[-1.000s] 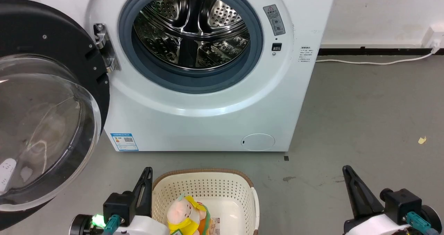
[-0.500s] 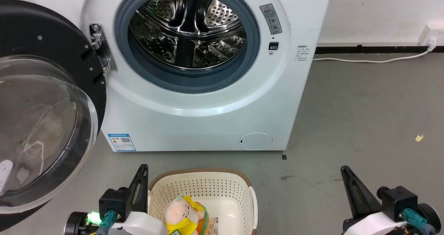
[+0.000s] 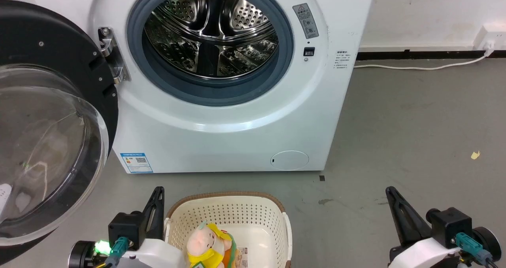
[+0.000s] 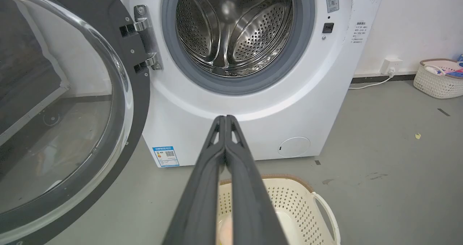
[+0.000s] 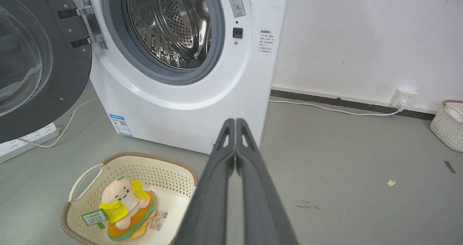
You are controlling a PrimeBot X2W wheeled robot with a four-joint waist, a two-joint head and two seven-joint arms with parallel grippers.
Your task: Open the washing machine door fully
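Far left: door is hanging swung wide off the machine on its hinge. Its inner face and clear glass bowl are facing the head camera, and its left part is running off frame. Right wrist view is showing a power strip lying on the floor below the door's lower edge.

Next right: grey seal is ringing the steel drum, opening fully exposed. Latch slot is sitting just right of the seal. Blue label is sitting low on the machine front at left, round cap low at right.

Lower left: left pincer is hovering above the floor, fingers pressed together, pinching nothing, pointing toward the machine front. Just right of it: cream basket is sitting on the floor in front of the machine, plush toy lying inside.

Lower right: right pincer is hovering over the floor, fingers likewise pressed together, pinching nothing. Both pincers are sitting well apart from the door.

Right of the machine: white cable is running along the floor by the wall to a socket at far right. Yellow scrap is lying on the floor below that. Left wrist view is showing a second basket standing by the wall, right of the socket.
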